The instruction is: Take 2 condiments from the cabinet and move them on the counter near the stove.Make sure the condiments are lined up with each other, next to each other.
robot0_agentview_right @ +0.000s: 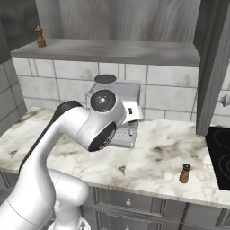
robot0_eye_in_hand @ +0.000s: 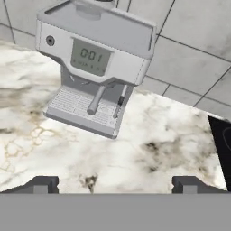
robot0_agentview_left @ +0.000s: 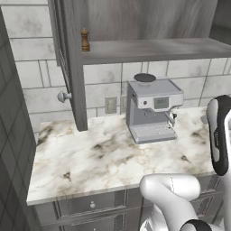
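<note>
1. Pale grey rectangular wall tiles (robot0_agentview_right: 166, 96) back a broad white marble counter with brown and grey veining (robot0_agentview_left: 90, 158) (robot0_agentview_right: 148, 164) (robot0_eye_in_hand: 149, 149); grey drawer fronts with small round knobs (robot0_agentview_right: 130, 204) run beneath its thick pale edge.
2. Tall grey wood-grain cabinet (robot0_agentview_left: 149, 20) (robot0_agentview_right: 121, 20) hangs over the counter with both doors swung open. A round silver door knob (robot0_agentview_left: 63, 96) sits on the left door, another (robot0_agentview_right: 223, 100) on the right one.
3. Dark brown turned-wood shaker with a round knob (robot0_agentview_left: 85, 40) (robot0_agentview_right: 40, 37) stands upright on the thick shelf board (robot0_agentview_left: 153, 49) (robot0_agentview_right: 108, 51), at its far left end, close to the left door.
4. Lighter orange-brown turned-wood shaker with a black cap (robot0_agentview_right: 184, 173) stands upright on the counter, near the front edge and just beside the flat glossy black cooktop (robot0_agentview_right: 219, 155) (robot0_eye_in_hand: 222, 146). It does not touch the cooktop. The two shakers are well apart: one on the shelf, one on the counter.
5. Boxy silver espresso machine with a small display (robot0_agentview_left: 151, 110) (robot0_agentview_right: 117, 113) (robot0_eye_in_hand: 92, 67) sits on the counter against the wall, under the shelf.
6. White arm with dark joints (robot0_agentview_right: 67, 148) (robot0_agentview_left: 219, 135) rises in front of the counter; its elbow partly hides the machine in the right base view.
7. Two-finger gripper (robot0_eye_in_hand: 116, 184), hand view: dark fingertips (robot0_eye_in_hand: 43, 184) stand wide apart, nothing between them. It hangs above bare marble, facing the machine, with the cooktop at the right edge of that view.
</note>
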Available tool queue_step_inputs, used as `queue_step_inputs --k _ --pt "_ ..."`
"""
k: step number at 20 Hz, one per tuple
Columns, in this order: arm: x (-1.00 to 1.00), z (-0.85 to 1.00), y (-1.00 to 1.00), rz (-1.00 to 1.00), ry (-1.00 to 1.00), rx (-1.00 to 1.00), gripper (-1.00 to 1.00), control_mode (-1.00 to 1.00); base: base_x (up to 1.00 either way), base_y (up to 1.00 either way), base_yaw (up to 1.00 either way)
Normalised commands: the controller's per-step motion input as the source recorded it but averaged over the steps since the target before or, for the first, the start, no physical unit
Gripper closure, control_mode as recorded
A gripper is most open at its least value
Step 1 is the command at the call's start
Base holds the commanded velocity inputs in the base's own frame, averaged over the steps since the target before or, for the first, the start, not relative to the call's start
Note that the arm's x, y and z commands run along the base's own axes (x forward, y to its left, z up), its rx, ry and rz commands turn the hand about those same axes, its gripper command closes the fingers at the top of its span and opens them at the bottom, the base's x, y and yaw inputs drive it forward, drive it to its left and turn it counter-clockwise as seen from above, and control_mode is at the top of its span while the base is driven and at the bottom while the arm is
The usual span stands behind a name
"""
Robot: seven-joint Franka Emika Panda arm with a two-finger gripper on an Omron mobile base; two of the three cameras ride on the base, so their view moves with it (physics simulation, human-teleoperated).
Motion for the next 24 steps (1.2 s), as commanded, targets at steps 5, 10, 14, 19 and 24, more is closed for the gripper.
queue_step_inputs --k 5,10,14,19,24 --pt "0.0 0.02 0.26 0.0 0.03 -0.02 -1.0 -1.0 0.0 0.0 0.0" --pt "0.0 0.0 0.28 -0.04 0.0 0.0 -1.0 -1.0 0.0 0.0 0.0" --pt "0.0 0.02 0.73 -0.18 -0.05 0.0 -1.0 -1.0 0.0 0.0 0.0" --pt "0.0 0.11 0.78 -0.16 -0.09 0.0 -1.0 -1.0 0.0 0.0 0.0" --pt "0.0 0.23 0.7 -0.06 -0.14 0.03 -1.0 -1.0 0.0 0.0 0.0"
